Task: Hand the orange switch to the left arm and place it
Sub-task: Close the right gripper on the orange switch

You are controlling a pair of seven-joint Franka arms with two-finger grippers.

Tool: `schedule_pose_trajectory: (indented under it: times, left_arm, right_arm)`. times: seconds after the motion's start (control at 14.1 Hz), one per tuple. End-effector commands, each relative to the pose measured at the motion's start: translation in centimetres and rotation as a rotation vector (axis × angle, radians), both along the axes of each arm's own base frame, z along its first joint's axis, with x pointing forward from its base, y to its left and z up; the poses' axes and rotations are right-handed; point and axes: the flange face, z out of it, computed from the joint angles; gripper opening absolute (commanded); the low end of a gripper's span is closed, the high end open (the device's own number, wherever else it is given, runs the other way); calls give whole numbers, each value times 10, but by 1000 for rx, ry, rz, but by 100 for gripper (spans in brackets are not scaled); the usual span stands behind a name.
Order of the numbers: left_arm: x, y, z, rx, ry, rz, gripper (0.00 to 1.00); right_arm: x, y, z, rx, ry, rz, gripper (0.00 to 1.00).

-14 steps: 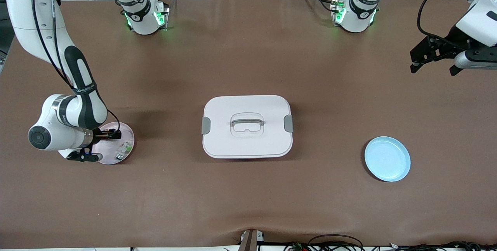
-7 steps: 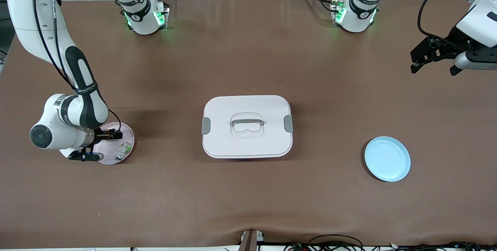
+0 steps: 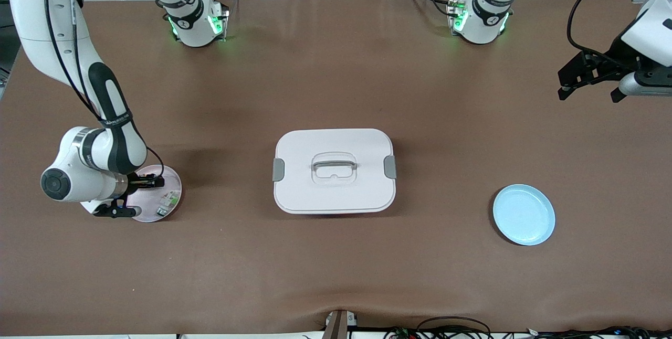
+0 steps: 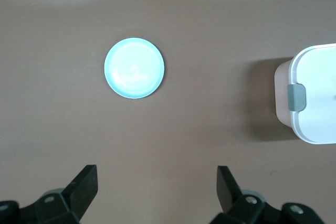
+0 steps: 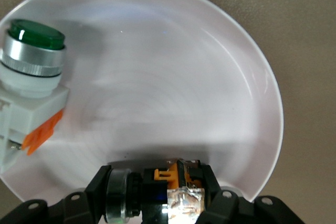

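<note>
Right gripper [image 5: 157, 195] is down in the pale pink round plate [image 3: 170, 187] at the right arm's end of the table, fingers clamped together on the little black orange switch [image 5: 170, 179], which sits on the plate. A green-capped white push-button [image 5: 31, 66] lies on the same plate beside it. The big white rounded plastic box [image 3: 334, 171] with its grey handle sits mid-table. Left gripper [image 4: 157, 190] waits up high with fingers wide apart, near the light blue round plate [image 3: 524, 214].

white box [image 3: 334, 187], pale blue plate [image 3: 524, 214], brown table [image 3: 336, 265]
</note>
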Motion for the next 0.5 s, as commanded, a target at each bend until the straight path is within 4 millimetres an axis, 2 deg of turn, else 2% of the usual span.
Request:
schedule_pose_trajectory:
  times: [0.0, 0.14, 0.28, 0.43]
  left_arm:
    - [-6, 5, 5, 0, 8, 9, 100]
    - [-6, 4, 2, 3, 20, 8, 100]
    - [-6, 2, -3, 4, 30, 5, 100]
    - [-10, 3, -2, 11, 40, 4, 100]
  right_arm:
    - [-4, 0, 3, 19, 2, 17, 29]
    - [-4, 1, 6, 22, 11, 16, 33]
    - [-9, 6, 12, 70, 66, -17, 33]
    - [-12, 12, 36, 125, 103, -54, 31]
